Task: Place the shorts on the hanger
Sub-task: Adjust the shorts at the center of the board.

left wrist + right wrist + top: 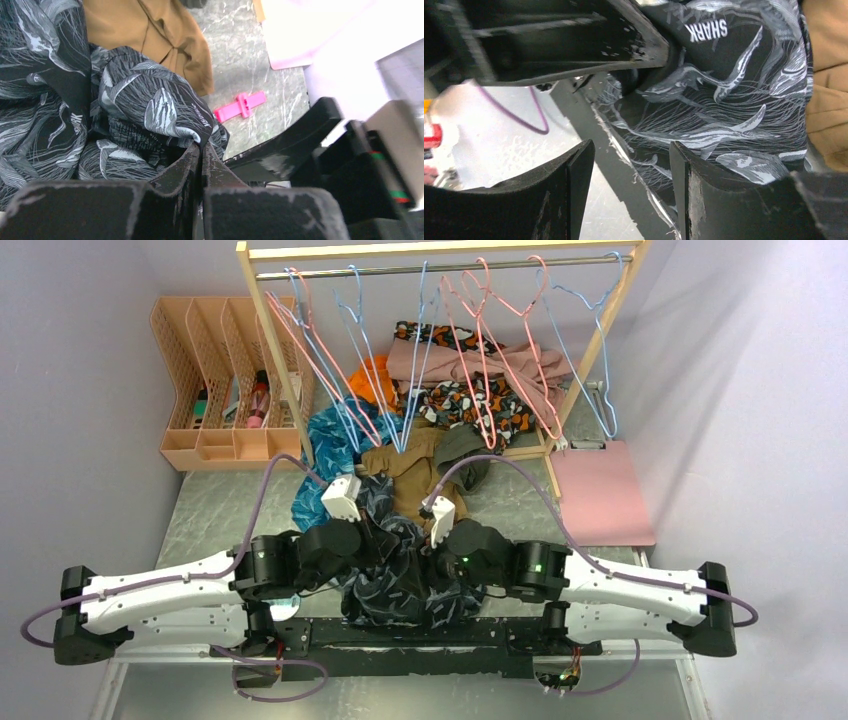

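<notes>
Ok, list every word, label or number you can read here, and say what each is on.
"SHARK": white capitals printed on the shorts, seen in the right wrist view.
Small white print on a fold of the shorts in the left wrist view: too blurred to read.
No other text readable.

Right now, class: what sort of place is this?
Probably a robotics lab staged as a wardrobe corner: a clothes rail hung with wire hangers, a heap of garments beneath it, and two robot arms.
</notes>
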Tool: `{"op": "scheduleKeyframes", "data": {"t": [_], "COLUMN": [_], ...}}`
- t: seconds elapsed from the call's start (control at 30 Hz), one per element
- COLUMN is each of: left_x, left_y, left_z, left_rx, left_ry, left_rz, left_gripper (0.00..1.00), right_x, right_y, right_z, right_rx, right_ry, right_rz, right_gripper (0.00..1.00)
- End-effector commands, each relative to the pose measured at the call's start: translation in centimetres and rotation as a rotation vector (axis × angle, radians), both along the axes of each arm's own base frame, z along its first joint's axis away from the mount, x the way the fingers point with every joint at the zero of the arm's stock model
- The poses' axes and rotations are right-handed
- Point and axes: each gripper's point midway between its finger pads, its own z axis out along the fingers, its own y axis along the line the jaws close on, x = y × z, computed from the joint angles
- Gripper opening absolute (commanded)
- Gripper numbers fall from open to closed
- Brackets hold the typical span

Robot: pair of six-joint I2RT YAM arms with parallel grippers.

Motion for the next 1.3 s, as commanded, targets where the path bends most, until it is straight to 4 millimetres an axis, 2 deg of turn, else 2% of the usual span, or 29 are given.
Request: {"op": "scheduleKeyframes", "data": {"t": [0.0, 0.13, 0.27, 0.33, 0.4, 0.5, 0.57, 0.63, 0.67, 0.7, 0.83, 0.9, 0.97, 1.03, 1.2, 1.27], "left_x": [1.3, 1.6, 1.7, 1.7, 1.6, 1.6, 1.6, 1.5, 1.3, 1.1, -0.8, -1.8, -2.6, -3.0, -3.8, -4.1], "left_y": [-0.4, -0.8, -1.1, -1.2, -1.4, -1.4, -1.3, -0.9, -0.7, -0.5, 0.3, 1.2, 2.5, 3.6, 6.2, 7.0], "left_z": [4.6, 6.0, 5.5, 5.2, 5.2, 5.3, 5.3, 5.0, 4.8, 4.5, 1.6, -0.4, -1.8, -3.1, -5.8, -7.0], "left_rx": [-0.109, -0.118, -0.088, -0.085, -0.092, -0.094, -0.084, -0.066, -0.055, -0.044, 0.001, 0.017, 0.022, 0.026, 0.068, 0.112], "left_ry": [-0.072, -0.108, -0.1, -0.096, -0.097, -0.102, -0.1, -0.089, -0.082, -0.076, -0.009, 0.041, 0.091, 0.129, 0.209, 0.244], "left_rz": [0.06, 0.053, 0.051, 0.049, 0.044, 0.037, 0.038, 0.042, 0.038, 0.024, -0.057, -0.072, -0.069, -0.05, 0.01, 0.028], "left_gripper": [0.07, 0.07, 0.07, 0.07, 0.07, 0.07, 0.07, 0.07, 0.09, 0.16, 0.68, 0.81, 0.86, 0.86, 0.85, 0.81], "right_x": [1.9, 2.0, 2.8, 3.5, 4.2, 5.1, 5.3, 5.3, 5.4, 5.4, 5.8, 6.0, 6.2, 6.5, 7.1, 7.2], "right_y": [0.4, 1.0, 1.6, 1.9, 1.9, 1.7, 1.5, 1.0, 0.5, 0.0, -3.3, -5.2, -7.1, -8.4, -10.6, -11.2], "right_z": [-0.1, -0.9, -0.4, 0.0, 0.1, -0.2, 0.0, 0.2, 0.4, 0.2, -0.2, -0.5, -0.6, -0.5, -0.4, -0.8], "right_rx": [-0.046, -0.061, -0.016, 0.005, 0.001, -0.03, -0.03, -0.027, -0.027, -0.043, -0.134, -0.197, -0.244, -0.265, -0.322, -0.362], "right_ry": [-0.052, -0.05, -0.057, -0.077, -0.098, -0.12, -0.127, -0.133, -0.136, -0.139, -0.188, -0.205, -0.226, -0.241, -0.275, -0.283], "right_rz": [-0.136, -0.175, -0.225, -0.259, -0.294, -0.34, -0.35, -0.361, -0.372, -0.378, -0.407, -0.436, -0.468, -0.501, -0.562, -0.576], "right_gripper": [0.61, 0.61, 0.6, 0.56, 0.49, 0.32, 0.18, 0.0, 0.0, 0.0, 0.0, 0.0, 0.0, 0.0, 0.0, 0.0]}}
